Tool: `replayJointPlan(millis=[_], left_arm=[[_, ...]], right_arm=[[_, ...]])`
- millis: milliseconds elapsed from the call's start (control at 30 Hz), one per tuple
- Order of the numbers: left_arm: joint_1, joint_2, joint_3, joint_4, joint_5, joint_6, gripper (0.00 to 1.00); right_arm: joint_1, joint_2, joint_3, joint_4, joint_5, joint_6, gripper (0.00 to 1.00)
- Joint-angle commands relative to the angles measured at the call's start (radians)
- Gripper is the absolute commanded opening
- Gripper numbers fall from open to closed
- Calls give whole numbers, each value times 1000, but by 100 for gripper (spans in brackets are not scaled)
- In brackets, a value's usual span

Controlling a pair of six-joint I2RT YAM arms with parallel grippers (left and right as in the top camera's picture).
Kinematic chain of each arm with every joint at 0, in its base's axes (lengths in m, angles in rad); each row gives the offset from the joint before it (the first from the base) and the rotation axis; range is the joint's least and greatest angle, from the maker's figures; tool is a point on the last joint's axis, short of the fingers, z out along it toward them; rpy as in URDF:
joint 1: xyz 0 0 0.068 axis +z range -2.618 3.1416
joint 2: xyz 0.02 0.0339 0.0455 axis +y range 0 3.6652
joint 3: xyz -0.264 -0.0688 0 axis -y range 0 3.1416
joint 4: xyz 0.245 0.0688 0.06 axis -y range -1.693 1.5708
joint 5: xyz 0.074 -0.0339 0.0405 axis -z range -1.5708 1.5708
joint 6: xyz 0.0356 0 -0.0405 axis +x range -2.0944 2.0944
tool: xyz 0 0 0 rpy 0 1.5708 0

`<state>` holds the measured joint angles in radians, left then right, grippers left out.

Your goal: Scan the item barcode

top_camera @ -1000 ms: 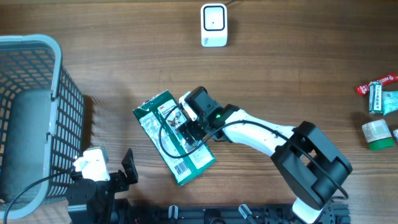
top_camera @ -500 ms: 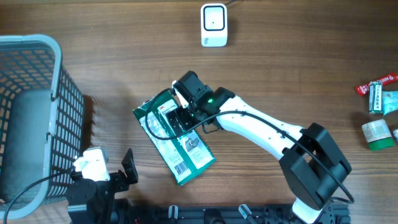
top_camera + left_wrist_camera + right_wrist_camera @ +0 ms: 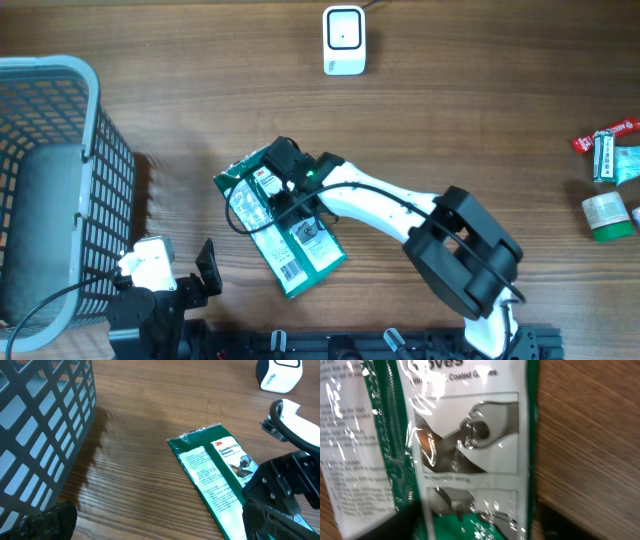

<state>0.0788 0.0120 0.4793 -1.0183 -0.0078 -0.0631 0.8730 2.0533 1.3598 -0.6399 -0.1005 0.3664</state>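
Flat green plastic glove packet (image 3: 305, 255): on brown wooden tabletop (image 3: 480, 120), left of centre, barcode end nearest.
Right pincer (image 3: 272, 195): over packet's far half; closing, not yet clamped.
Left pincer (image 3: 205, 265): apart, near-left, holding nothing.

You have a grey mesh basket (image 3: 50, 66) filling the left side of the overhead frame; its lattice wall (image 3: 40, 420) takes up the upper left of the left wrist view. It stands on a brown wooden table (image 3: 480, 120). At the far right edge you'll see a small cluster: a red packet (image 3: 605, 133) uppermost, a green-and-white packet (image 3: 612, 160) just below it, and a round green-and-white tub (image 3: 607, 217) lowest.
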Motion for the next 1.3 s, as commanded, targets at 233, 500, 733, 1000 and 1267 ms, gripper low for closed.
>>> replayJointPlan(millis=[233, 500, 733, 1000, 1267], left_arm=[[2, -6, -5, 3, 11, -5, 100], [2, -6, -5, 3, 11, -5, 100], [2, -6, -5, 3, 11, -5, 100], [2, -6, -5, 3, 11, -5, 100], [2, -6, -5, 3, 11, -5, 100]], right_arm=[[-30, 87, -3, -106, 6, 158, 4], [-152, -222, -3, -505, 640, 530, 5], [-229, -227, -3, -354, 430, 414, 68], [-249, -227, -18, -257, 356, 394, 100], [-265, -177, -118, -164, 310, 231, 100]])
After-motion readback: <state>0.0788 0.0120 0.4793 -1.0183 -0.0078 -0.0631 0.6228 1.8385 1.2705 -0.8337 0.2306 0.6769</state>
